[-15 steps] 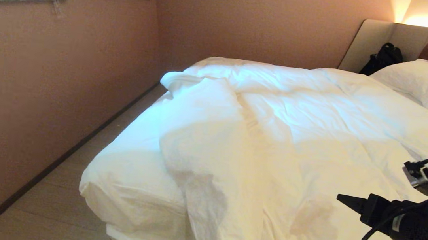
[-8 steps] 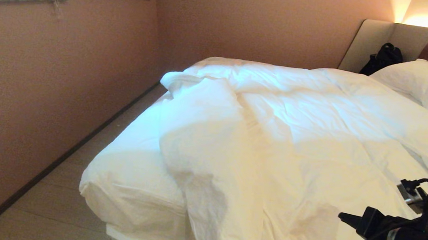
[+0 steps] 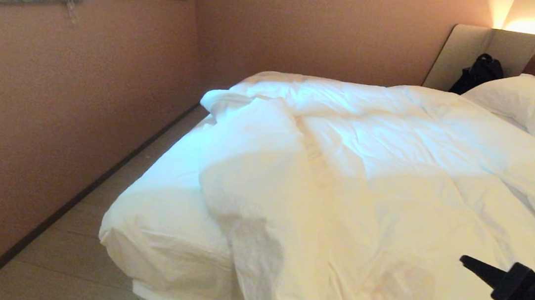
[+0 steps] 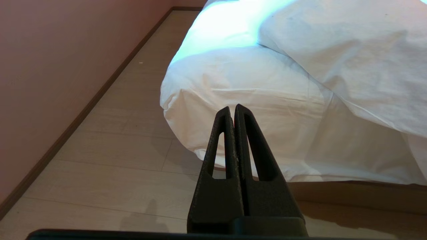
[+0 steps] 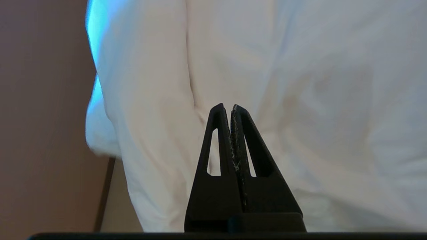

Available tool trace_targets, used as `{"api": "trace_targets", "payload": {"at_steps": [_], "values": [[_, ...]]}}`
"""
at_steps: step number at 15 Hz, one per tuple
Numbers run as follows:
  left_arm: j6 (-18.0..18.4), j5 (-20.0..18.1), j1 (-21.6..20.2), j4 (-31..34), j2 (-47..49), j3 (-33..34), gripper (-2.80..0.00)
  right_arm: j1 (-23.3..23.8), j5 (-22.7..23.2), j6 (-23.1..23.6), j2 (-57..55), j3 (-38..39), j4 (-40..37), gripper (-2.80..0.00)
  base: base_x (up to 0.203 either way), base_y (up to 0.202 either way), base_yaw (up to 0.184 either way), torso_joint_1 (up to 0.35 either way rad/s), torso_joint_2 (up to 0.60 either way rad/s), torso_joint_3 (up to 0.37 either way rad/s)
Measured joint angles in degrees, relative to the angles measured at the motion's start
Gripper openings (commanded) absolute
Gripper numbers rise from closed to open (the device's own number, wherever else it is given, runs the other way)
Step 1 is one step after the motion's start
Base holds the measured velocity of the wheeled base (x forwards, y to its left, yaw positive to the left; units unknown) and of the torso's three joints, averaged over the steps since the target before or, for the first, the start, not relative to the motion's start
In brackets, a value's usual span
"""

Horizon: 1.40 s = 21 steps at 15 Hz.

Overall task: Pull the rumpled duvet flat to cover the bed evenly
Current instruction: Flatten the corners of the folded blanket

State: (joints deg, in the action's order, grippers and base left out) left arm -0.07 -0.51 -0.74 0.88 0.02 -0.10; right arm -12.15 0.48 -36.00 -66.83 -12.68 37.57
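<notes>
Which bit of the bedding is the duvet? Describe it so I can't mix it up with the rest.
Start from the bed along the pink wall. The duvet is the thick, puffy white layer heaped across its top, short of the pillow at the headboard. Unlike the smooth fitted sheet bared at the near left corner, it is wrinkled, with a bulky fold turned back.

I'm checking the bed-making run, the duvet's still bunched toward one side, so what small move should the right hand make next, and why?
Probably open the right hand and ease it forward to the folded-back edge of the duvet. Its fingers are shut on nothing, short of that fold, and the sheeted corner of the bed beside the fold lies uncovered. The left hand is shut, held above mattress height off the bed's near left corner.
</notes>
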Motion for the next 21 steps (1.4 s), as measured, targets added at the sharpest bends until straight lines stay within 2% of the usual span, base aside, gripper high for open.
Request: {"api": "trace_targets", "payload": {"at_steps": [4, 7, 9, 15, 18, 21], "values": [[0.0, 0.0, 0.0, 0.0, 0.0, 0.0, -2.8, 0.0, -7.5, 5.0, 19.6, 0.5, -4.5, -2.8, 0.0, 0.0, 0.0, 0.0, 0.0, 0.0], [0.0, 0.0, 0.0, 0.0, 0.0, 0.0, -2.8, 0.1, -13.2, 9.8, 37.0, -3.7, -10.1, -2.8, 0.0, 0.0, 0.0, 0.0, 0.0, 0.0], [0.0, 0.0, 0.0, 0.0, 0.0, 0.0, -2.8, 0.1, -16.9, 13.3, 44.8, -7.1, -15.5, -2.8, 0.0, 0.0, 0.0, 0.0, 0.0, 0.0], [0.0, 0.0, 0.0, 0.0, 0.0, 0.0, -2.8, 1.1, -27.3, 23.7, 50.0, -10.3, -31.5, -2.8, 0.0, 0.0, 0.0, 0.0, 0.0, 0.0], [0.0, 0.0, 0.0, 0.0, 0.0, 0.0, -2.8, 4.4, -34.5, 27.0, 50.2, -11.4, -37.0, -2.8, 0.0, 0.0, 0.0, 0.0, 0.0, 0.0], [0.0, 0.0, 0.0, 0.0, 0.0, 0.0, -2.8, 9.3, -40.8, 28.3, 51.2, -10.1, -41.8, -2.8, 0.0, 0.0, 0.0, 0.0, 0.0, 0.0]]}}
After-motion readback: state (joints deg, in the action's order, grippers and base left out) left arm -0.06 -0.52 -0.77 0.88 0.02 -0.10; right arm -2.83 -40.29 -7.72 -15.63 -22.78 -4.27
